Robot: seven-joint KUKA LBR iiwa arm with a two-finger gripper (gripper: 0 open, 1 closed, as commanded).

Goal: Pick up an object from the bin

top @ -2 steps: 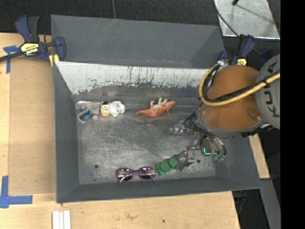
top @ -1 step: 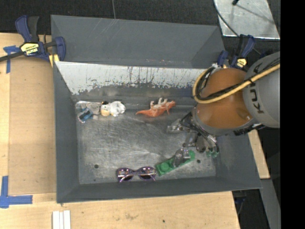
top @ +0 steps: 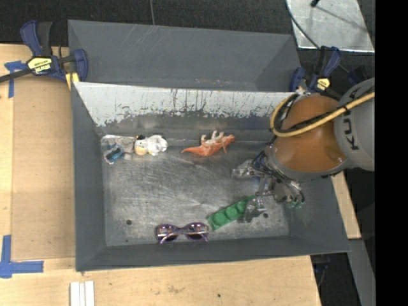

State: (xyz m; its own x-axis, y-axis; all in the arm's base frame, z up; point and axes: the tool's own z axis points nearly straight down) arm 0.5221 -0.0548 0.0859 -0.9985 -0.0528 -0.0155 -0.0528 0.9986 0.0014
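From above, the bin (top: 88, 171) holds few things, well spread. The gripper (top: 257, 208) hangs low on the right side of the floor, at the right end of a green toy (top: 227, 215) that lies tilted near the front wall. From this angle the metal seems to touch the toy or sit just above it. Whether the gripper is apart, together or clamped I cannot tell, since its tip is tangled with the toy's end. Purple sunglasses (top: 183, 233) lie just left of the green toy. An orange animal (top: 208, 145) sits well apart by the back wall, and a white figure (top: 152, 145) and a blue bit (top: 115, 152) lie in the back left corner. I judge the step to be the grasp itself, not yet a lift, as the toy rests on the floor. The next move calls for a firm close across the toy's narrow end, then a straight rise clear of the sunglasses.
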